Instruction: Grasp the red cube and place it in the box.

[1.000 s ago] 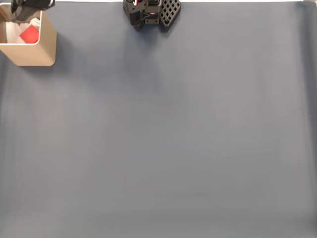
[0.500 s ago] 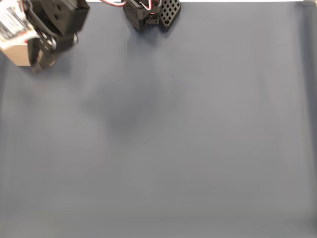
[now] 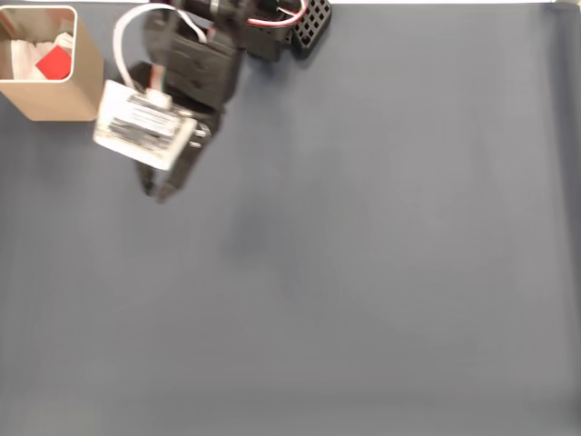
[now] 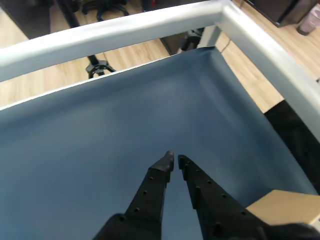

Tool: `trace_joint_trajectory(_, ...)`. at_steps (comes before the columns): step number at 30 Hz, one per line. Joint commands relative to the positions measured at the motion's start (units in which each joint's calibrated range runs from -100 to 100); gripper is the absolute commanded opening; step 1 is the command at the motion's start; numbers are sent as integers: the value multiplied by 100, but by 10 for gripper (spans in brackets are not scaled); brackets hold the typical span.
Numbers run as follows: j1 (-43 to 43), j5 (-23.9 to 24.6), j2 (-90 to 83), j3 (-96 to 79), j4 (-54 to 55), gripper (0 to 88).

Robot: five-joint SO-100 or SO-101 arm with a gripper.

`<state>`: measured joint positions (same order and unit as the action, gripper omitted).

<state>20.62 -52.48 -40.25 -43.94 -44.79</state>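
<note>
The red cube (image 3: 54, 64) lies inside the tan box (image 3: 56, 100) at the top left corner of the fixed view, against the white interior. My gripper (image 3: 160, 191) hangs to the right of and below the box, apart from it, its black fingers pointing down over the bare mat. In the wrist view the gripper (image 4: 174, 161) has its two black fingers (image 4: 150, 192) nearly touching at the tips with nothing between them. A tan corner of the box (image 4: 285, 207) shows at the lower right of that view.
The arm's black base (image 3: 272, 23) stands at the top middle of the blue-grey mat (image 3: 363, 272). In the wrist view a grey metal rail (image 4: 150, 27) borders the mat's far edge, with wooden floor (image 4: 250, 55) beyond.
The arm has swung right and downward away from the box, uncovering the box with the red cube in it.
</note>
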Motion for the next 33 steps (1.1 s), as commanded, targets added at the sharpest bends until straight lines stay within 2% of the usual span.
trace_joint_trajectory(1, -514, -39, -498, -131, 176, 0)
trace_joint_trajectory(14, -1977, -142, -2283, -2057, 348, 0)
trace_joint_trajectory(33, -2211, -93, -4415, -4584, 258, 0)
